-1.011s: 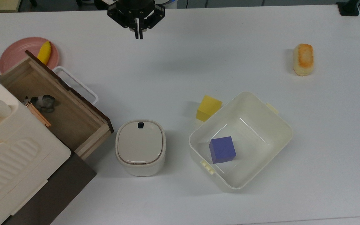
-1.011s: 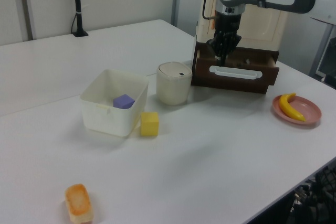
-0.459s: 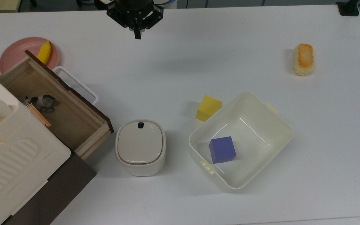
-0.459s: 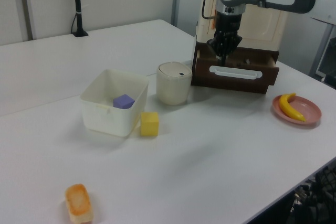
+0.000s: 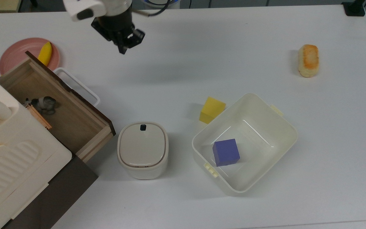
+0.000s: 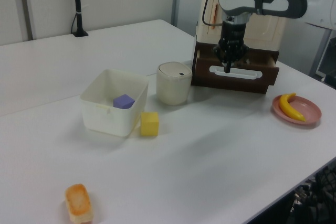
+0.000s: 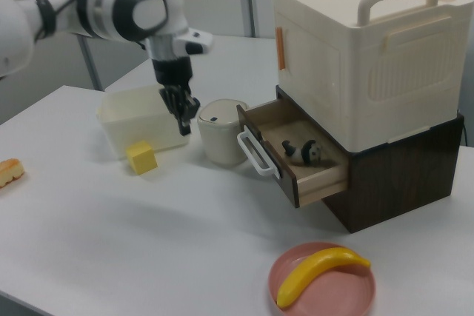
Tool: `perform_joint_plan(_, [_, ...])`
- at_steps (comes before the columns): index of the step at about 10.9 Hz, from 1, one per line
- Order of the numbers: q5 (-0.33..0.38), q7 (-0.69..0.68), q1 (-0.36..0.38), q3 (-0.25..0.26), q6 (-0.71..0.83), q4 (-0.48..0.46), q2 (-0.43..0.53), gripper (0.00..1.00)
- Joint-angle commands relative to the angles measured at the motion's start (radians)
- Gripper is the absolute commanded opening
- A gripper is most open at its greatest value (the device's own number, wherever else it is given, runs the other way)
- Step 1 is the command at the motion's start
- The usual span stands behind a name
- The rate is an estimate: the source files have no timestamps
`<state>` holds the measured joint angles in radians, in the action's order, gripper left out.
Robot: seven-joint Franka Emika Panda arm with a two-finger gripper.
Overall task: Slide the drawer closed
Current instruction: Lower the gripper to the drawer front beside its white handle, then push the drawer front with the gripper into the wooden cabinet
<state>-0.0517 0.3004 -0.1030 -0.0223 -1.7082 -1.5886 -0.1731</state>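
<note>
Above bare table, the gripper (image 5: 123, 49) hangs pointing down w/ fingers pressed together, nothing between them. Right view puts it (image 7: 181, 124) mid-air, in front of the bin and canister, off the tabletop.

At roughly 8 o'clock from it in the top view sits the drawer (image 5: 54, 106), pulled well out of its dark cabinet (image 5: 60, 190), open top showing. Its dark front panel (image 5: 71, 90) faces toward 1 o'clock, w/ the white loop handle (image 5: 76, 86) sticking out on that side. A small black-and-white toy (image 7: 304, 152) lies inside. The gripper is near the handle but apart from it; no contact yet.

Step in hand, as I read it: approach, getting in front of the panel. Drawer not yet pushed at all.

Next move prob. needs: drop to panel height, get on the outer side of the panel or handle, then push toward 8 o'clock along the drawer's own axis, not across it, or it may jam on its runners.

Further out: the pink plate (image 5: 14, 55) w/ banana (image 5: 44, 54) at the drawer's 11 o'clock, the lidded canister (image 5: 142, 149) just past its near corner at 4 o'clock.
</note>
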Motion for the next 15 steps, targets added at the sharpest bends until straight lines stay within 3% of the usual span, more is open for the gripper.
perform_joint_plan(1, [0.026, 0.152, -0.056, 0.001, -0.094, -0.027, -0.06, 0.0])
perform_joint_plan(6, [0.018, 0.164, -0.084, 0.002, -0.252, -0.021, -0.157, 0.0])
perform_joint_plan(15, [0.012, 0.149, -0.228, 0.002, -0.607, 0.067, -0.293, 0.0])
